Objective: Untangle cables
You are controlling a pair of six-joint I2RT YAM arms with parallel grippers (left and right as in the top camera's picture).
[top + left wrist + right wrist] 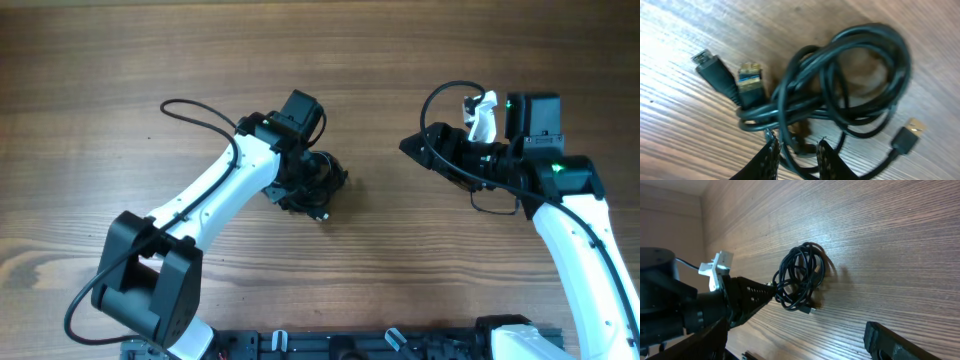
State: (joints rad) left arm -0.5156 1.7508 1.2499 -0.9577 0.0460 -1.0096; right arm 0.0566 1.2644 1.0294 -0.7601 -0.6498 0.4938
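Observation:
The cables are thin black cords looped into one tangle on the wooden table, with a black plug, a gold and blue plug and a gold plug sticking out. My left gripper is part open at the tangle's near edge. From overhead the left gripper covers most of the cables. My right gripper hovers to the right of the tangle, apart from it. In the right wrist view the right gripper stands open and empty, with the cables ahead of it.
The left arm's own thick wire arcs beside the arm, and the right arm's wire loops above its wrist. A white clip sits on the right arm. A black base rail runs along the table's near edge.

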